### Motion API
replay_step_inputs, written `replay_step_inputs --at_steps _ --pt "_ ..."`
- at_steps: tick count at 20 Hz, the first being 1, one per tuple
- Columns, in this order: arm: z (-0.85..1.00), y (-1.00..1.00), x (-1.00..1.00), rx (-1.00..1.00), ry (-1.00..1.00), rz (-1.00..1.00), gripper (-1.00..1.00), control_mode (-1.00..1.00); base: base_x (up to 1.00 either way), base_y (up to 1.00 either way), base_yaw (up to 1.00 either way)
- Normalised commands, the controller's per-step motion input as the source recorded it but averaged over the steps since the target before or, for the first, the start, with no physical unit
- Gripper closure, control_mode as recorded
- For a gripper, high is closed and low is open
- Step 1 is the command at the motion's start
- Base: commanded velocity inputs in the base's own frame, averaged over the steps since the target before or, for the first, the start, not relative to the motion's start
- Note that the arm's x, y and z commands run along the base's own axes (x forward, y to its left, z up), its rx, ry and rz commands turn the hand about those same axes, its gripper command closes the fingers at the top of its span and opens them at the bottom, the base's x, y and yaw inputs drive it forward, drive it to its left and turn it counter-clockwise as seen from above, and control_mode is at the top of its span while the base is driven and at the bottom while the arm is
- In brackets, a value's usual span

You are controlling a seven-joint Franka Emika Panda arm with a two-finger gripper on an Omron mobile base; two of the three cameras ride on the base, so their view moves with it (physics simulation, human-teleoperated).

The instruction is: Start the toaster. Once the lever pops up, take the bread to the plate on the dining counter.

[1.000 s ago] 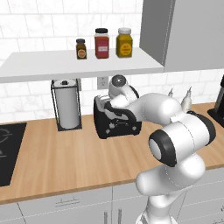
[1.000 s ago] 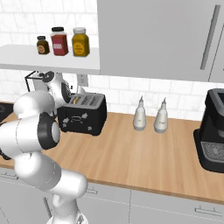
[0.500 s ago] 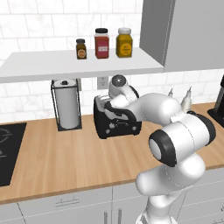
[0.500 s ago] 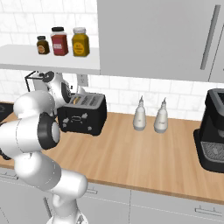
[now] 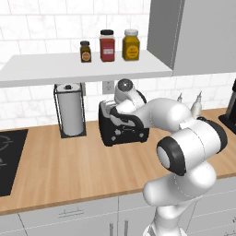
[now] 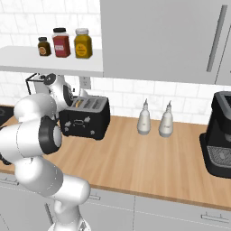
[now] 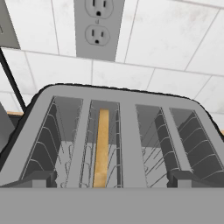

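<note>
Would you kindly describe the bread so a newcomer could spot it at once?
Find the black toaster on the wood counter, between the paper towel roll and the two white bottles. From above it has four slots; the bread is the thin tan slice standing on edge in the second slot from the left, the others bare wire.

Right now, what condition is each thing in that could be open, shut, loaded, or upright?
toaster: four slots, one holding a slice.
bread: standing on edge in the second slot from the left, sunk low.
end effector: open, poised above the toaster.
paper towel roll: upright in its holder.
three jars: lids on, upright on the shelf.
</note>
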Motion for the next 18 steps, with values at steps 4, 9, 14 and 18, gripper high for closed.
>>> replay_step_inputs --at_steps 4,9,14,18 --pt "0.00 0.00 0.00 0.00 0.00 0.00 -1.00 -1.00 0.00 0.00 0.00" --pt "0.00 0.00 0.00 0.00 0.00 0.00 -1.00 -1.00 0.00 0.00 0.00" --pt "0.00 0.00 0.00 0.00 0.00 0.00 -1.00 -1.00 0.00 0.00 0.00" --pt "0.00 0.00 0.00 0.00 0.00 0.00 -1.00 -1.00 0.00 0.00 0.00"
